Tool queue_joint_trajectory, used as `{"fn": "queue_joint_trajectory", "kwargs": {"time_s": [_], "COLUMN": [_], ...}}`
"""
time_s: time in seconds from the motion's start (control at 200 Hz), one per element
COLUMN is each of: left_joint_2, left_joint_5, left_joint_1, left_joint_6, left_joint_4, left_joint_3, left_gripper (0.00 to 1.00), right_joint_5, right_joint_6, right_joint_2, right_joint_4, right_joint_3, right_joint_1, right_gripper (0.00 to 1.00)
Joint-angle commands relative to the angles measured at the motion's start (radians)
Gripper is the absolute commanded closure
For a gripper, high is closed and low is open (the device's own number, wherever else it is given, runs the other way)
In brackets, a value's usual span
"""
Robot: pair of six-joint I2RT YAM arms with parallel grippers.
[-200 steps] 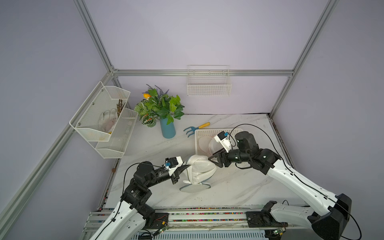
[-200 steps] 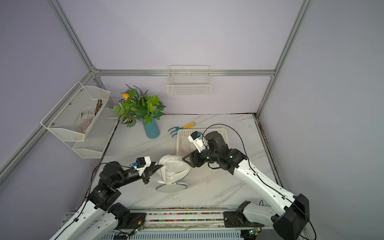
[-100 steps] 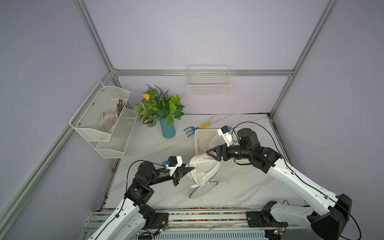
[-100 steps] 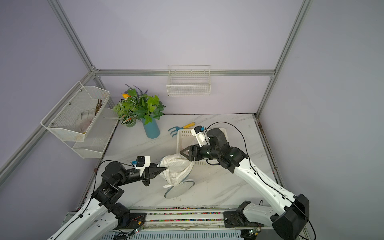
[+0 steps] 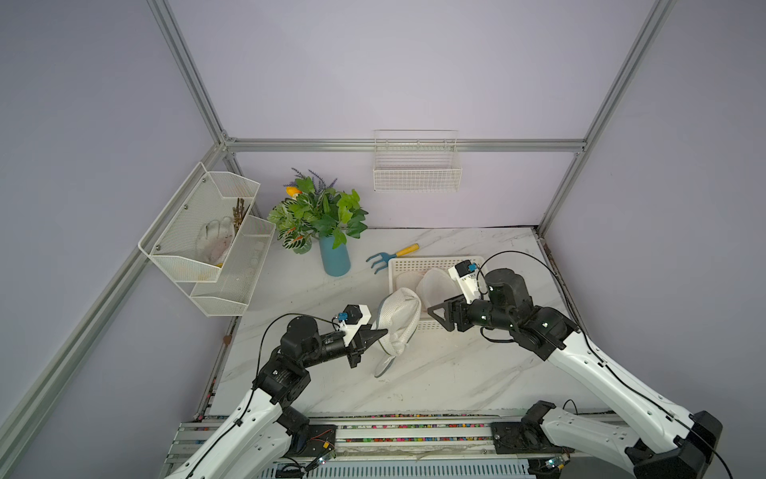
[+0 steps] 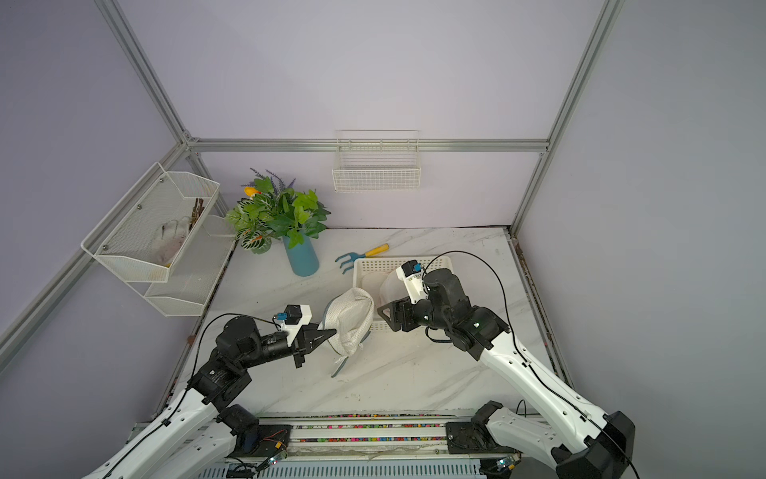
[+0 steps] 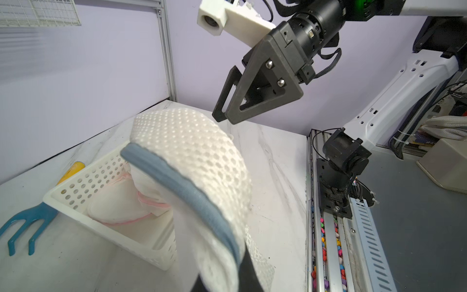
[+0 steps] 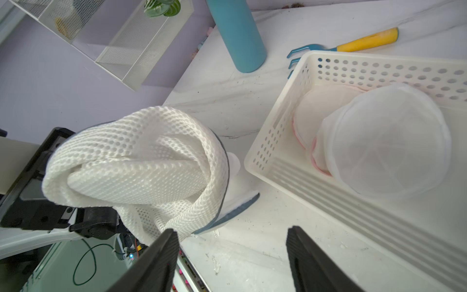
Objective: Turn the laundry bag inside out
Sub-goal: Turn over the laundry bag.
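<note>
My left pincer (image 5: pixel 380 331) is shut tight on the white laundry bag (image 5: pixel 398 317). The bag hangs from it above the counter (image 5: pixel 456 373), just beside the white basket (image 5: pixel 431 261). Its blue-grey edge (image 7: pixel 177 182) droops down low. I cannot tell if it touches the counter. My right pincer (image 5: pixel 436 312) is wide apart and holds nothing. It sits near the bag on the other side, not touching it. A round white pouch (image 8: pixel 384 141) lies in the basket.
</note>
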Motion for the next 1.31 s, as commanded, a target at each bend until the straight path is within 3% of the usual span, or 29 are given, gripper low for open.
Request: {"fn": "queue_joint_trajectory", "kwargs": {"time_s": [0.0, 0.19, 0.43, 0.626, 0.826, 1.166, 1.226, 1.301], "left_joint_2": [0.003, 0.022, 0.063, 0.090, 0.109, 0.131, 0.132, 0.128], "left_joint_5": [0.016, 0.067, 0.124, 0.167, 0.186, 0.177, 0.162, 0.128], "left_joint_1": [-0.002, -0.002, -0.002, -0.002, -0.002, -0.002, -0.002, -0.002], "left_joint_6": [0.019, 0.063, 0.084, 0.093, 0.109, 0.109, 0.106, 0.099], "left_joint_4": [-0.009, -0.034, -0.072, -0.091, -0.109, -0.114, -0.114, -0.115], "left_joint_3": [0.059, 0.086, 0.119, 0.140, 0.160, 0.181, 0.183, 0.183], "left_gripper": [1.00, 1.00, 1.00, 1.00, 1.00, 1.00, 0.94, 0.77], "right_joint_5": [-0.020, -0.229, -0.326, -0.336, -0.358, -0.369, -0.373, -0.373], "right_joint_6": [-0.195, -0.559, -0.856, -0.867, -0.915, -0.948, -0.948, -0.947], "right_joint_2": [-0.080, -0.141, 0.040, 0.091, 0.134, 0.169, 0.173, 0.174], "right_joint_4": [0.081, 0.203, 0.026, 0.109, 0.030, -0.020, -0.026, -0.034], "right_joint_3": [-0.030, -0.075, 0.088, 0.077, 0.079, 0.087, 0.093, 0.096], "right_joint_1": [-0.004, -0.001, 0.029, 0.056, 0.083, 0.107, 0.106, 0.106], "right_gripper": [0.32, 0.42, 0.44, 0.47, 0.54, 0.81, 0.88, 0.95]}}
